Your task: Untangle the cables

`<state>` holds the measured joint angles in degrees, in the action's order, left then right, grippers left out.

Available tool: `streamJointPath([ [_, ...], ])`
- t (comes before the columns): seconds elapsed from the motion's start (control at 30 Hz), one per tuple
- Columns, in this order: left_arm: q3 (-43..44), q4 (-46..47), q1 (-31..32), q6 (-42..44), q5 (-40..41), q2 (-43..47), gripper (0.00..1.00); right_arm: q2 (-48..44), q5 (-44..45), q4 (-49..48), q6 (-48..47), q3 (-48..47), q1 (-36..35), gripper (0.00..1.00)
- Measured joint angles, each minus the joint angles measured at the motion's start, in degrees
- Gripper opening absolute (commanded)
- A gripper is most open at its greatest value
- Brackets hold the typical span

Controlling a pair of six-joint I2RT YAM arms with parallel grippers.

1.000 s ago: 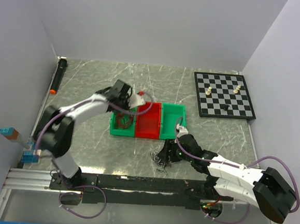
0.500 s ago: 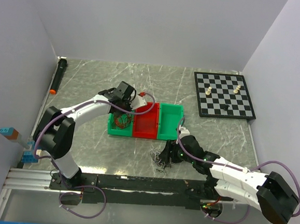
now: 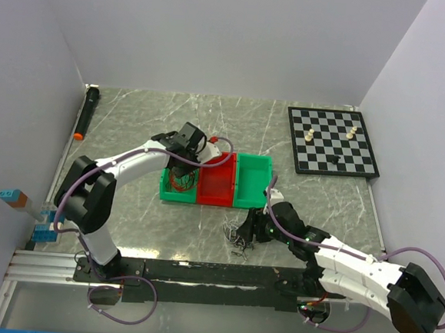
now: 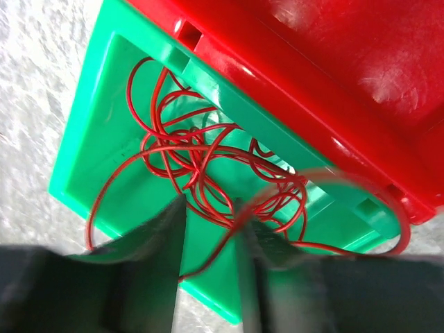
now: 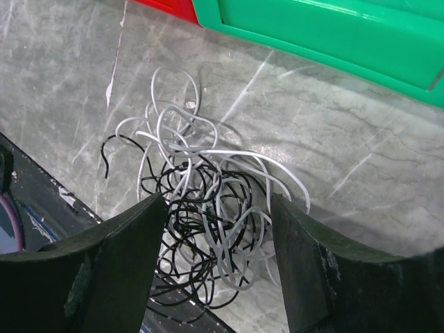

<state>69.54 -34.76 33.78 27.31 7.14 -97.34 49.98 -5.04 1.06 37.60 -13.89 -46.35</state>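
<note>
Turned since before, my left tool (image 4: 209,205), barely parted, hovers above thin red wires (image 4: 198,156); black-and-white wire tangle (image 5: 198,187) lies directly beneath my wide-open right tool (image 5: 216,201).

Left arm (image 3: 122,165) reaches forward and to the right from its base, elbow bent, wrist tipped downward. Left gripper (image 4: 210,208) points down, jaws only a narrow slot apart. Right arm (image 3: 350,263) lies low, stretched leftward along the near side, forearm close to level. Right gripper (image 5: 216,208) angled down at the surface, jaws spread wide, dark fingers (image 5: 125,263) flanking the gap.
</note>
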Motion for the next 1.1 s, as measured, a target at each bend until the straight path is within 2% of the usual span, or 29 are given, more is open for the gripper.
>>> streamJointPath([
  [0.17, -0.31, -0.22, -0.72, -1.75, -0.28, 0.98, 0.42, -0.48, 0.15, 1.57, -0.02, -0.02, 0.00, 0.70],
  [0.2, -0.26, -0.28, -1.07, -1.81, -0.44, 1.55, 0.63, -0.59, 0.17, 1.77, -0.04, -0.02, 0.00, 0.70],
  [0.37, 5.68, -3.85, -4.39, -2.08, -2.32, 3.89, 0.65, -1.31, 0.74, 2.73, -0.02, -0.07, 0.00, 0.71],
  [0.4, 7.23, -4.24, -4.96, -2.08, -2.82, 4.66, 0.82, -1.40, 0.85, 2.91, 0.00, -0.09, 0.00, 0.71],
  [0.43, 8.41, -4.55, -5.25, -2.01, -3.50, 5.68, 0.85, -1.53, 0.90, 3.06, 0.00, -0.11, 0.00, 0.71],
  [0.5, 9.29, -5.05, -5.29, -1.75, -5.33, 8.48, 0.85, -1.77, 0.94, 3.26, 0.00, -0.15, 0.00, 0.69],
  [0.57, 9.31, -6.01, -5.09, -1.49, -6.60, 11.15, 0.85, -1.88, 0.92, 3.34, 0.00, -0.22, 0.00, 0.66],
  [0.67, 9.29, -8.00, -4.92, -1.42, -9.44, 14.27, 0.86, -2.05, 0.87, 3.93, -0.09, -0.57, 0.00, 0.52],
  [0.7, 9.22, -8.39, -4.85, -1.22, -10.67, 15.04, 0.97, -2.29, 0.81, 4.28, -0.33, -0.76, 0.00, 0.49],
  [0.77, 7.82, -7.96, -4.22, -0.31, -13.66, 17.42, 0.97, -3.28, 0.72, 4.85, -0.59, -1.14, 0.00, 0.47],
  [0.83, 5.22, -7.85, -1.49, 0.96, -15.65, 20.94, 0.97, -4.68, 0.74, 5.88, -0.74, -1.64, 0.00, 0.47],
  [0.93, 1.01, -7.61, 7.50, 3.21, -19.93, 26.23, 0.97, -6.84, 0.63, 7.23, -1.29, -2.69, 0.00, 0.43],
  [1.0, -1.81, -6.86, 13.84, 4.66, -22.71, 28.57, 0.97, -8.41, 0.39, 7.26, -1.53, -2.84, 0.00, 0.37],
  [1.1, -5.70, -3.50, 18.84, 5.97, -25.31, 28.68, 0.97, -10.32, 0.24, 7.74, -1.66, -2.84, 0.00, 0.23],
])
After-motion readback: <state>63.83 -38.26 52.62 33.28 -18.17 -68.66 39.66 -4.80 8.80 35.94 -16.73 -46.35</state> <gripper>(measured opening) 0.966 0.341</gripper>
